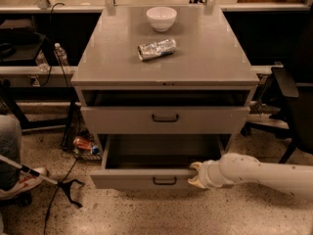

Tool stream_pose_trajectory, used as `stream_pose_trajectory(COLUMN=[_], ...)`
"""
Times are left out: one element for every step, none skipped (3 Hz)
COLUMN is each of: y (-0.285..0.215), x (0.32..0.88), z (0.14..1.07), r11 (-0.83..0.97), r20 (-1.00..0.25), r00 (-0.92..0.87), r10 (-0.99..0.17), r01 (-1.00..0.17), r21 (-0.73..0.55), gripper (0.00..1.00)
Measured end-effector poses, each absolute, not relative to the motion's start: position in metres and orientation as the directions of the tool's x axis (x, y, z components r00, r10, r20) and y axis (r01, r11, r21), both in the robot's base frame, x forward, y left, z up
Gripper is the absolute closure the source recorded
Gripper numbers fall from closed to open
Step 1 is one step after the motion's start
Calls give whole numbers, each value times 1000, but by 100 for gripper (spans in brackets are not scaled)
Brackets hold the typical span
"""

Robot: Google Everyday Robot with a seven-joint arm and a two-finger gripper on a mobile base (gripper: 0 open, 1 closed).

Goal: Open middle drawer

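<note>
Grey cabinet top (215, 58), one bowl (161, 18), one can (156, 49), one gripper (194, 174), jaws clasping pulled-out middle drawer (127, 179)

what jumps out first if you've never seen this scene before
The white robot arm comes in from the lower right, its pincer at the front rim of the middle drawer, which stands pulled well out of the grey cabinet. On the cabinet top a white bowl sits near the back, with a crumpled silvery can lying on its side in front of it.
</note>
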State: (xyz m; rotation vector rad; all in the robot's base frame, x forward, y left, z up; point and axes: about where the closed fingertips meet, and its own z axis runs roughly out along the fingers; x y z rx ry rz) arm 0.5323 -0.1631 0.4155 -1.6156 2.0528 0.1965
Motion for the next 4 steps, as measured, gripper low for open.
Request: stream_pose_trajectory(y=[-164,-161,-160,-160], x=[528,493,488,487], z=[416,403,406,409], r11=[289,320,325,326], r20=[-480,-494,-497,-497], r00=[-164,-199,-204,-205], r10=[-862,-846,-844,-843], r01=[-937,-931,-930,-930], r21=[-199,-174,-170,-169], gripper=[100,100,100,100])
